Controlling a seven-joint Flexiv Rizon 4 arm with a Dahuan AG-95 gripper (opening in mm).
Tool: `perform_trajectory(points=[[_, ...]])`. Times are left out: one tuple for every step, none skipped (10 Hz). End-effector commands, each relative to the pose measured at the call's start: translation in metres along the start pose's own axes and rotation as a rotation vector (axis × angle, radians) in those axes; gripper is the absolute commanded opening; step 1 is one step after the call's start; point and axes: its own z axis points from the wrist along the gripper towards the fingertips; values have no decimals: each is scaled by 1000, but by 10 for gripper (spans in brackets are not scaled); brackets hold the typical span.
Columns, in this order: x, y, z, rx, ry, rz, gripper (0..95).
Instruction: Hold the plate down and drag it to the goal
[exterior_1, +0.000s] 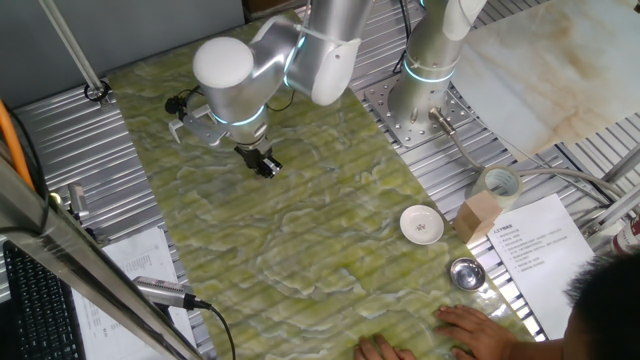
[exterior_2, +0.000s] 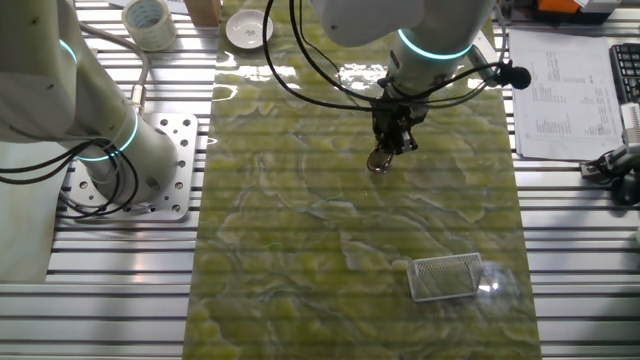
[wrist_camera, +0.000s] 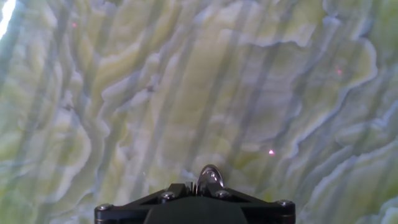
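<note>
We see a silver-and-white robot arm (exterior_1: 300, 55) reach down to a table covered by a glossy sheet (exterior_2: 300, 250) veined in green and yellow like polished marble, its surface lit with pale glare. The sheet lies over ribbed metal slats (exterior_2: 120, 290).

In the other fixed view, the dark gripper (exterior_2: 392, 143) stands just above centre frame, its tip right at the plate (exterior_2: 379, 161), a small round dish of shiny metal that catches the light. The plate looks no wider than the gripper tip, and the gripper is holding it above the table. In the hand view the plate (wrist_camera: 211, 177) shows only as a bright curved rim peeking over the black gripper body (wrist_camera: 194, 208) at the bottom edge. The fingertips are too small in the fixed views, but here the fingers are nearly closed, gripping the plate.

The goal (exterior_2: 447, 277), a thin pale rectangular frame, lies flat on the sheet at lower right of that view, well apart from the plate.

In one fixed view, a white round dish (exterior_1: 421, 224), a shiny steel bowl (exterior_1: 466, 273), a cardboard box (exterior_1: 479, 216) and a roll of clear tape (exterior_1: 499, 184) sit near the sheet's right edge beside a printed paper (exterior_1: 545, 250). A person's hand (exterior_1: 478, 327) rests at the bottom of the frame.
</note>
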Motion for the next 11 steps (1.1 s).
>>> perform_trajectory(points=[[1,-1,-2,-10,-1,0,0],[0,-1,-3,-3,-5,2,0],[0,-1,-3,-3,-12,8,0],[0,-1,-3,-2,-15,12,0],[-2,-1,-4,-1,-20,13,0],[-5,-1,-5,-2,-20,15,0],[-6,0,-5,-3,-22,17,0],[-7,1,-5,-7,-30,22,0],[-9,2,-4,-12,-37,27,0],[-9,2,-4,-16,-44,26,0],[-9,2,-3,-21,-47,27,190]])
